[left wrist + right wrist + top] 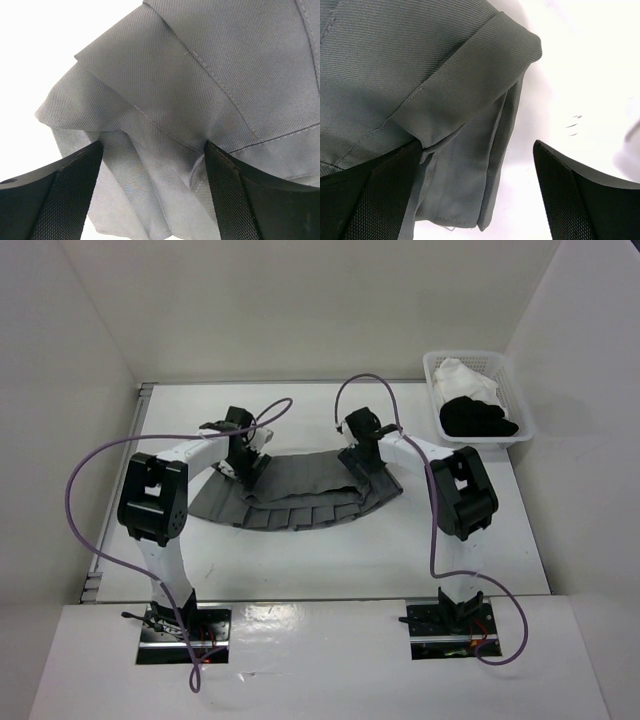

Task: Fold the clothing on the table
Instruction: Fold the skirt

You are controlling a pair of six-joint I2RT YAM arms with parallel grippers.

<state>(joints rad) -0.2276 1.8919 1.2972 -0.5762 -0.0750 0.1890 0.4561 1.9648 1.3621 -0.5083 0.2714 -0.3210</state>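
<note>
Your left hand (243, 462) and right hand (360, 455) stand released and wide astride the left and right ends of the skirt (300, 498) lying spread on the table (300, 565), likely having just let go of it.

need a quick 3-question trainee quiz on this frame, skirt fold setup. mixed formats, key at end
1. True or false: the left gripper is shut on the grey skirt.
2. What lies in the basket? A) a white garment and a black garment; B) a second grey skirt; C) nothing.
3. Fill in: in the right wrist view, the right gripper has one finger at the skirt's corner and the other over bare ____.
Key: 1 false, its jaws stand open astride the fabric; 2 A; 3 table.
</note>
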